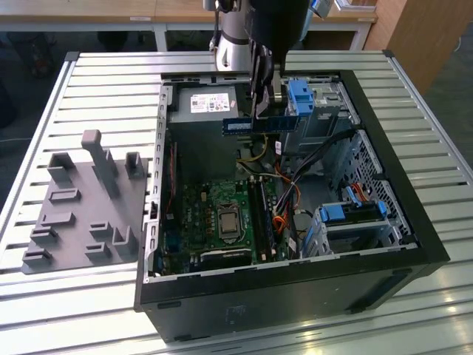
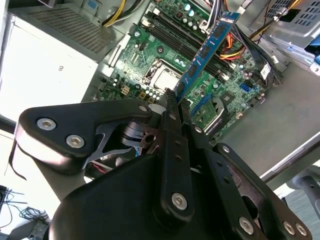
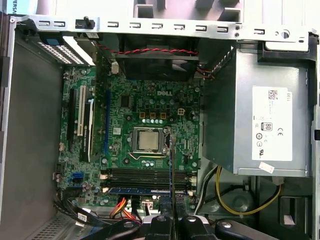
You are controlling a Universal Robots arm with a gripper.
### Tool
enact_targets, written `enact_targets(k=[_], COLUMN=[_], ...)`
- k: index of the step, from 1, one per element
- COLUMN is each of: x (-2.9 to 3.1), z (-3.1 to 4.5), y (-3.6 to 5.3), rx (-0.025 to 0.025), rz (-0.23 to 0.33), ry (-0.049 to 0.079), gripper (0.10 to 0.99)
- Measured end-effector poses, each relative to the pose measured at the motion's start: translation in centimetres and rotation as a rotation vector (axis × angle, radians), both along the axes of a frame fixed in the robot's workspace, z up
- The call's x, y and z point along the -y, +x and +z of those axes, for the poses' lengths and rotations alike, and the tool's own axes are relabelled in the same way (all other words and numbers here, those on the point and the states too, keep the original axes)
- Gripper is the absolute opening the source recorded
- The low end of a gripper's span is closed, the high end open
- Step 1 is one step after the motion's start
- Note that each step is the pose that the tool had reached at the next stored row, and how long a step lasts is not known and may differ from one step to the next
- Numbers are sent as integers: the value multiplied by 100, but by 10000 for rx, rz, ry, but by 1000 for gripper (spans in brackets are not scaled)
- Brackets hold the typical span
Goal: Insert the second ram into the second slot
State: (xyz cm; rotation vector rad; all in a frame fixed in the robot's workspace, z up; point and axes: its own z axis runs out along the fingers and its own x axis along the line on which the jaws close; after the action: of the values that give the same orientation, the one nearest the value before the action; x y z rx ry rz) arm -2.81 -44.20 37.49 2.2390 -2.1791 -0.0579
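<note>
In the middle of the second wrist view, black metal fingers (image 2: 171, 115) pinch a thin, flat blue circuit-board stick (image 2: 207, 50) tightly over the green motherboard (image 2: 145, 55).

An open black metal computer case (image 1: 295, 299) lies on the slatted metal table (image 1: 103, 74), with a grey moulded fixture plate (image 1: 77, 214) just beside it on the exterior view's left. Inside, the green motherboard (image 1: 211, 214) sits nearer than the grey boxy power supply (image 1: 203, 111). The black gripper (image 1: 266, 111) holds the thin blue circuit-board ram stick (image 1: 238, 126) above the motherboard.
</note>
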Motion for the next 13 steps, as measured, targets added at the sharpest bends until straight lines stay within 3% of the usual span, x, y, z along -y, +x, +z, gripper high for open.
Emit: enact_targets(k=[8,13], x=[41,41], z=[-1,-4], y=[0,0], rx=[0,0], rz=[-47,-472], ry=[-8,-11], gripper=[137,137])
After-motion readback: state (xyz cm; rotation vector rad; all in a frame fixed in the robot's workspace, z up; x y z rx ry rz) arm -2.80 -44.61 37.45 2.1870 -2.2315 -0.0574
